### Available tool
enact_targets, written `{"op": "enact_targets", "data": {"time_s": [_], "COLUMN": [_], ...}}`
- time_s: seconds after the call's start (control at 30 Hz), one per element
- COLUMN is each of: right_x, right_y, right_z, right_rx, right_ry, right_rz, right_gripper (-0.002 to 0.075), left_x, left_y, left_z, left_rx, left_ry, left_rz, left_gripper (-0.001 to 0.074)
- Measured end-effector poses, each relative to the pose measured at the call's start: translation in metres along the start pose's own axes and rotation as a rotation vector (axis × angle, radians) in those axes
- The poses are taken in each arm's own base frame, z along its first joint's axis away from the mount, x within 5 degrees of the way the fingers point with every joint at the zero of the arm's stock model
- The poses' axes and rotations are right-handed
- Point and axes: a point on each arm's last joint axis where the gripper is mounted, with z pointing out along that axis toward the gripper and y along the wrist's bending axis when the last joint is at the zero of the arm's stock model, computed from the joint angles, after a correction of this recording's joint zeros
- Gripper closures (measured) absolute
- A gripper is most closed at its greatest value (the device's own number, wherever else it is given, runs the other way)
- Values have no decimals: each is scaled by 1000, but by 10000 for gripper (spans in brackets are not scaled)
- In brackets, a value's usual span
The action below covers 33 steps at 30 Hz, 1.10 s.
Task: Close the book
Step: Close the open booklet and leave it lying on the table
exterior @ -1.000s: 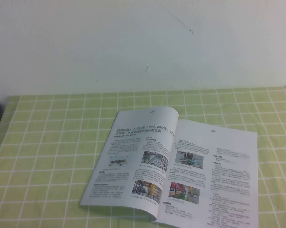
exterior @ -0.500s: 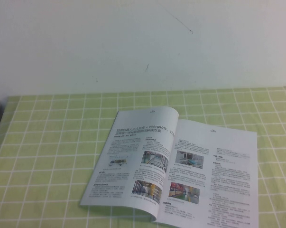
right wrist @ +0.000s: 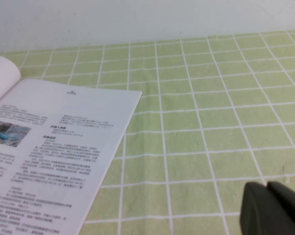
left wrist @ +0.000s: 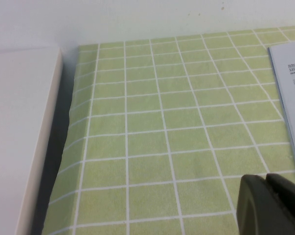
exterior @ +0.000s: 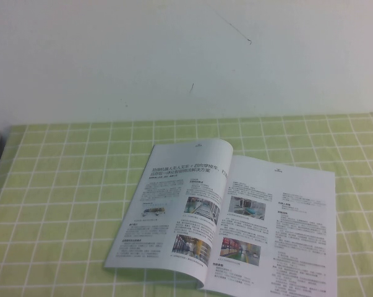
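Book (exterior: 226,216) lying open on your green-checked tabletop (exterior: 62,185), left claw (left wrist: 270,203) and right claw (right wrist: 272,205) hovering either side of it, you cannot tell their grip.

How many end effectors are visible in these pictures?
2. The left end effector hangs over the green cloth left of the book; the right end effector over the cloth right of it.

left gripper (left wrist: 267,182): low, at its wrist view's edge, fingers pressed together | right gripper (right wrist: 267,189): low, at its wrist view's edge, fingers pressed together
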Motion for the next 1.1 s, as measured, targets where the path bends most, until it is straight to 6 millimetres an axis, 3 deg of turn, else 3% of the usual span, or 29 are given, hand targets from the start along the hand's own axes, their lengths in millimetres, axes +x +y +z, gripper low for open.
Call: {"op": "enact_targets", "data": {"time_s": [0.5, 0.87, 1.1], "right_x": [-2, -40, -43], "right_y": [0, 1, 1], "right_z": [1, -9, -11], "right_rx": [0, -14, -15], "right_ry": [-39, -481, -521], "right_rz": [-2, -2, -2], "right_gripper": [729, 729, 729], "left_x": [-3, -50, -61], "left_y": [1, 3, 3], "left_z": [0, -16, -24], "left_rx": [-18, -53, -60], "left_ry": [-35, -606, -761], "left_rz": [24, 55, 59], "left_gripper": [738, 738, 738]}}
